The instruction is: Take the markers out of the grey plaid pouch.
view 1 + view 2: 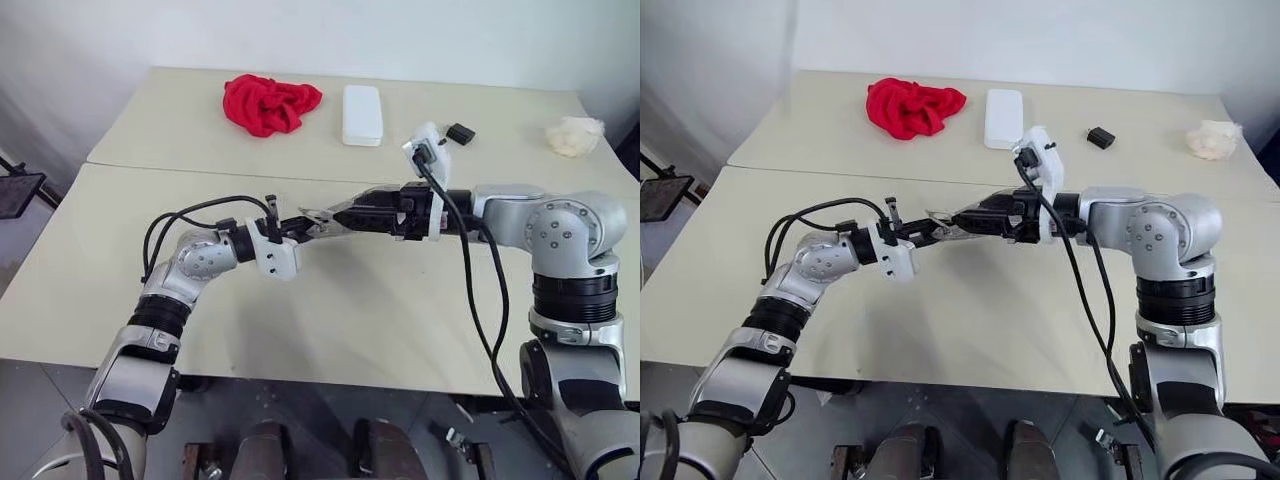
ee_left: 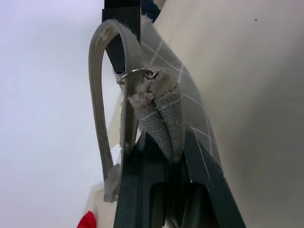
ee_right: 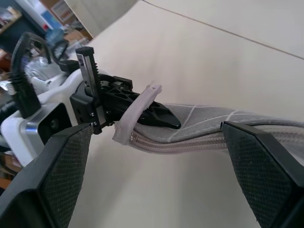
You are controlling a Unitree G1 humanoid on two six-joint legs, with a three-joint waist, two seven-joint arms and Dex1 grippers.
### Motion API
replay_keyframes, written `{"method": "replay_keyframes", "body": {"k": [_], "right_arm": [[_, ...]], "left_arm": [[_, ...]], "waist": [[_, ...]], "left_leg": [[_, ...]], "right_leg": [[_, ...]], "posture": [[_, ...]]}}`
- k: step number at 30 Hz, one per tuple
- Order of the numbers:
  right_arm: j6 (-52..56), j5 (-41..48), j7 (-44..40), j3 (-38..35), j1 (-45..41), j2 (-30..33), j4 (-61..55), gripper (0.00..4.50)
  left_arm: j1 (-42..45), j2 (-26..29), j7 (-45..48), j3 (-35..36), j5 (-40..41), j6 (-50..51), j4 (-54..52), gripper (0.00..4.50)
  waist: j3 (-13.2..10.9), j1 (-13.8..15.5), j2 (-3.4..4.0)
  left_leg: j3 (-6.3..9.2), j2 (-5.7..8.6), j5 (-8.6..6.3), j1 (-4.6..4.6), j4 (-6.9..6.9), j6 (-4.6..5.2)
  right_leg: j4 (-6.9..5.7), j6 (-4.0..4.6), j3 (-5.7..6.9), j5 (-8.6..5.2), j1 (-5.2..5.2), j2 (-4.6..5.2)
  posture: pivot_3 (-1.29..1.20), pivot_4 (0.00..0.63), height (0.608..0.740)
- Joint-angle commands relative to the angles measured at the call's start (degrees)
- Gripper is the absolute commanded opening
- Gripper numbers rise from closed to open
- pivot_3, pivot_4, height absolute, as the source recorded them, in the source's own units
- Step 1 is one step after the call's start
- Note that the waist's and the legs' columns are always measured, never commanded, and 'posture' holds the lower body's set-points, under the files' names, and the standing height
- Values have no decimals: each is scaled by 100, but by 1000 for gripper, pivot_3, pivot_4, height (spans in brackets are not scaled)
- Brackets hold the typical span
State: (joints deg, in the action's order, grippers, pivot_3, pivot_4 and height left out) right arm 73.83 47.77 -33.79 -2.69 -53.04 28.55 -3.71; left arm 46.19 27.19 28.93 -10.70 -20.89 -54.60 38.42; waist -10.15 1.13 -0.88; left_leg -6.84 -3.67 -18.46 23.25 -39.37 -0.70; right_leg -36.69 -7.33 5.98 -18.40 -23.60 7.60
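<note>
The grey plaid pouch (image 1: 318,222) hangs in the air above the middle of the table (image 1: 330,310), roughly level. My left gripper (image 1: 298,226) is shut on its left end; in the left wrist view the fabric end and a zip ring (image 2: 137,73) stick out past the fingers (image 2: 142,180). My right gripper (image 3: 154,137) is open, its two fingers wide apart on either side of the pouch's (image 3: 204,126) other end, pads clear of the fabric. The zip edge (image 3: 180,145) runs along the pouch's side. The markers are hidden.
At the far side of the table lie a red cloth (image 1: 270,103), a white hard case (image 1: 362,114), a small black block (image 1: 460,133) and a pale crumpled lump (image 1: 574,135). A black cable (image 1: 480,300) hangs from my right wrist. A seam (image 1: 200,170) splits the tabletop.
</note>
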Motion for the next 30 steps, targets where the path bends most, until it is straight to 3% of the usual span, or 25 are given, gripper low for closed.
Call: {"method": "replay_keyframes", "body": {"k": [1, 8, 12, 23, 24, 30], "right_arm": [[122, 117, 147, -54, -25, -285, -181, 4487], [27, -163, 310, 105, 68, -585, -141, 4487], [-33, -315, 275, 181, 114, -563, -113, 3613], [-475, -235, 23, -80, 264, -611, -254, 189], [-501, -194, 30, -144, 275, -635, -259, 14], [-695, 57, 69, -582, 307, -803, -262, 14]], "left_arm": [[99, 6, -161, -132, -37, -153, -122, 0], [115, 33, -198, -276, 33, -162, -143, 0], [117, 64, -229, -305, 30, -170, -175, 0], [81, 152, -295, -305, 36, -153, -227, 0], [79, 154, -300, -299, 47, -135, -217, 0], [46, 150, -271, -218, 256, 27, -182, 0]], "waist": [[0, -19, 0], [0, -92, 0], [0, -124, 0], [0, -126, 0], [0, -125, 0], [0, -127, 0]], "left_leg": [[-1, -1, 0, 0, 0, 0], [-2, -1, 0, 0, 2, -1], [-2, -1, 0, 0, 4, 0], [-3, -1, 0, 0, 5, -1], [-3, -1, 0, 0, 5, -1], [-3, -1, 0, 0, 5, -1]], "right_leg": [[-1, 0, 0, 0, -1, 0], [-6, 0, 0, 0, -4, 0], [-6, 0, 0, 0, -5, 0], [-5, 0, 0, 0, -6, 0], [-5, 0, 0, 0, -6, 0], [-6, 0, 0, 0, -6, 0]], "posture": [[0, 150, 740], [0, 150, 740], [0, 150, 740], [0, 150, 740], [0, 150, 740], [0, 150, 740]]}}
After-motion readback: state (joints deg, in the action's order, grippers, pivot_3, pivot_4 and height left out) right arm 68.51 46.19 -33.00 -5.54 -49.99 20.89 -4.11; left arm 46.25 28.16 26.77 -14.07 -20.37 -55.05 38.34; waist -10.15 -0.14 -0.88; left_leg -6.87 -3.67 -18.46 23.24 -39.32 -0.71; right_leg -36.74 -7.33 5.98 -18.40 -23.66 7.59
